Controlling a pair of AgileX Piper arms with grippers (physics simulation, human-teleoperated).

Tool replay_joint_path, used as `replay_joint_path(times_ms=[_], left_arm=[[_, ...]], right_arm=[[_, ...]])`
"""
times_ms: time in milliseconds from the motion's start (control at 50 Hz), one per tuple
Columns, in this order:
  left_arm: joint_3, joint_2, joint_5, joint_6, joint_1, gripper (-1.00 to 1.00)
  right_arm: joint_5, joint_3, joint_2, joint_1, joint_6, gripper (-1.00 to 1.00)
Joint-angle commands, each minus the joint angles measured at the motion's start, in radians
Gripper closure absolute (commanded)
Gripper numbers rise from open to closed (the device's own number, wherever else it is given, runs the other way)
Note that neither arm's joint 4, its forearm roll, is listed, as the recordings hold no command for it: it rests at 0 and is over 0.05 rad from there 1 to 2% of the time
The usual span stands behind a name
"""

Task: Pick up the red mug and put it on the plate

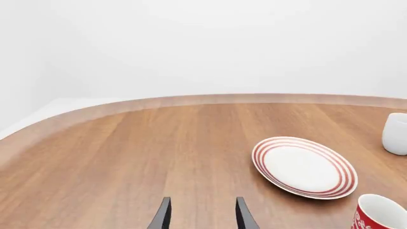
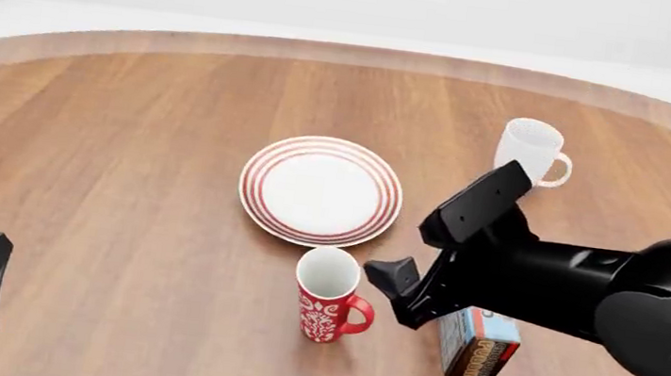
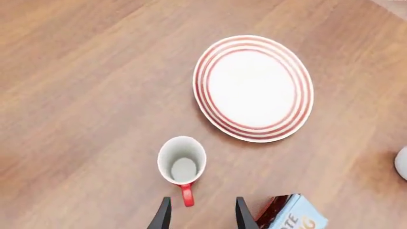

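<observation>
Jaws of the right gripper [image 3: 199, 213] stand apart, empty, just above the red mug [image 2: 329, 294] and its handle. The mug stands upright on the table [image 2: 122, 173], just before the plate [image 2: 320, 189]. Left gripper [image 1: 200, 214] gapes too, well apart.

Box [image 3: 294, 213] lettering partial, unreadable
</observation>
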Motion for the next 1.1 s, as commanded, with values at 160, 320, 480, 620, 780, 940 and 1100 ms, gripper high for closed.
replay_joint_path(times_ms=[160,320,480,620,780,940,1100], left_arm=[[0.0,0.0,0.0,0.0,0.0,-1.0],[0.0,0.0,0.0,0.0,0.0,-1.0],[0.0,0.0,0.0,0.0,0.0,-1.0],[0.0,0.0,0.0,0.0,0.0,-1.0],[0.0,0.0,0.0,0.0,0.0,-1.0],[0.0,0.0,0.0,0.0,0.0,-1.0],[0.0,0.0,0.0,0.0,0.0,-1.0]], right_arm=[[-0.076,0.045,0.056,0.027,0.047,-1.0],[-0.106,0.061,0.079,0.042,0.067,-1.0],[-0.124,0.069,0.098,0.043,0.078,-1.0],[-0.12,0.067,0.104,0.032,0.075,-1.0],[-0.13,0.077,0.117,0.032,0.083,-1.0],[-0.155,0.093,0.14,0.04,0.098,-1.0],[-0.179,0.096,0.168,0.04,0.104,-1.0]])
